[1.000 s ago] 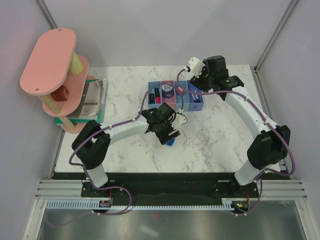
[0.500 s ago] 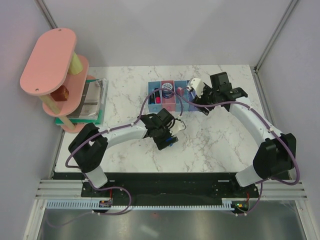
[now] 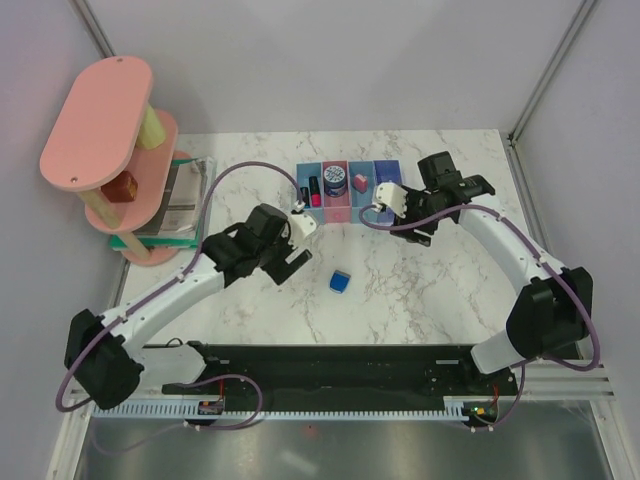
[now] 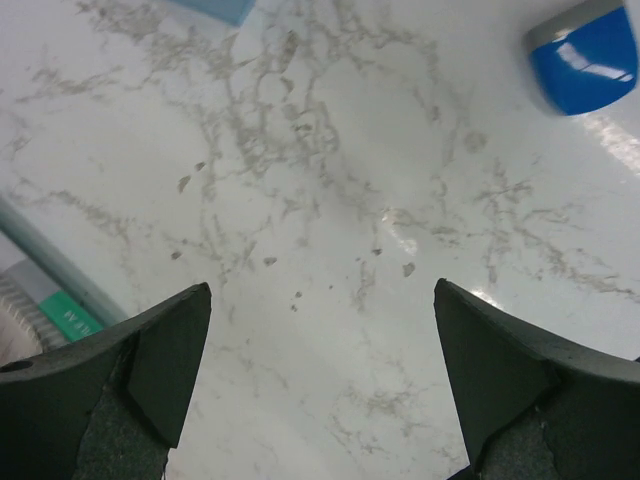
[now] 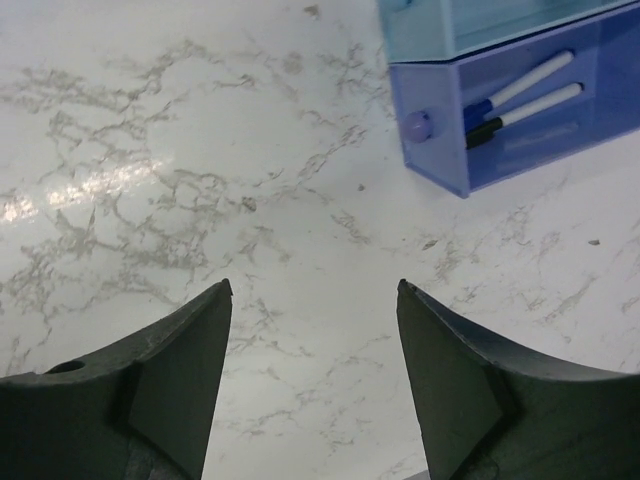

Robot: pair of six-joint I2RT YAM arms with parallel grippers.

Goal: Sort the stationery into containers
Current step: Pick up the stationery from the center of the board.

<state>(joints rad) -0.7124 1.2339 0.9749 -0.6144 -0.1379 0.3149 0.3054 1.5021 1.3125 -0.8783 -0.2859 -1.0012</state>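
Note:
The four joined containers (image 3: 372, 168) stand at the back middle of the table. The first holds tubes (image 3: 312, 190), the pink one the round blue roll (image 3: 333, 180), the third the pink eraser (image 3: 357, 184). The purple-blue bin (image 5: 440, 165) holds two white-barrelled markers (image 5: 520, 95). The blue wedge block (image 3: 340, 282) lies loose on the marble, in front of the bins; it also shows in the left wrist view (image 4: 585, 60). My left gripper (image 3: 285, 262) (image 4: 320, 290) is open and empty, left of the wedge. My right gripper (image 3: 408, 226) (image 5: 315, 285) is open and empty over bare marble just in front of the purple-blue bin.
A pink tiered shelf tower (image 3: 110, 130) stands at the far left with a clear tray (image 3: 185, 195) on a green base (image 3: 150, 240) beside it. A light blue bin's corner (image 4: 215, 8) shows at the top of the left wrist view.
My left gripper has drawn back to the left, leaving the blue wedge block on the table. My right gripper has come down from over the bins to the marble in front of them.

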